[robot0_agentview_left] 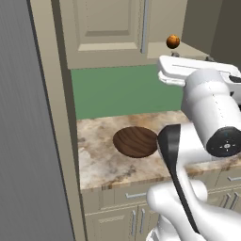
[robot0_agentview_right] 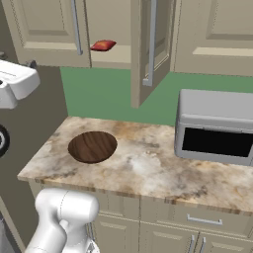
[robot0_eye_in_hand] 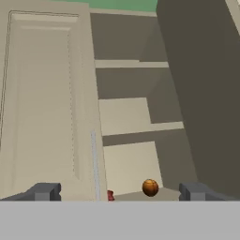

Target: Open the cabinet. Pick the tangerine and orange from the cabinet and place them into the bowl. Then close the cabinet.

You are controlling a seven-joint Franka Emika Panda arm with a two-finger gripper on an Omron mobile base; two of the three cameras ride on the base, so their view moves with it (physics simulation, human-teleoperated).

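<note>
The cabinet [robot0_agentview_right: 148, 49] is beige with silver bar handles. The bowl [robot0_agentview_right: 92, 146] is dark brown wood with a visible grain. The surface [robot0_agentview_right: 148, 168] is mottled tan and cream stone. The wall [robot0_agentview_left: 122, 89] behind is green. An orange fruit [robot0_agentview_left: 172, 41] sits on the shelf near a red item [robot0_agentview_right: 103, 45]. The microwave [robot0_agentview_right: 215, 126] is grey with a black door.

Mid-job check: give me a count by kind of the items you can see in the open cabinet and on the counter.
Round orange fruit: 1
Red item, kind unclear: 1
Wooden bowl: 1
Microwave: 1
Total: 4
</note>
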